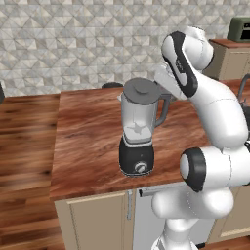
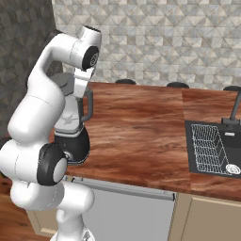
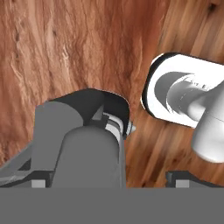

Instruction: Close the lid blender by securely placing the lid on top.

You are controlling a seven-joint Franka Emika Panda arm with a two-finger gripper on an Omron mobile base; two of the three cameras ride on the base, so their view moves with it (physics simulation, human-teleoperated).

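The blender [image 1: 138, 132] stands near the counter's front edge, a clear jar on a black base with a silver dial [image 1: 141, 166]. The dark grey lid [image 1: 142, 87] lies flat on the jar's rim. My gripper [image 3: 109, 179] is open and hangs just right of the jar top, over its grey handle [image 1: 163, 110]. In the hand view I look down on that handle [image 3: 87, 148], with the black base [image 3: 87, 101] below it and my fingertips [image 3: 183, 177] wide apart on either side. The upper arm hides most of the hand in the left base view.
The wooden counter [image 2: 141, 122] runs right to a dark sink [image 2: 214, 148] with a wire rack and a faucet [image 2: 233, 113]. Small black round caps [image 2: 125, 81] sit along the far edge by the tiled wall. A dishwasher front [image 2: 127, 212] is below.
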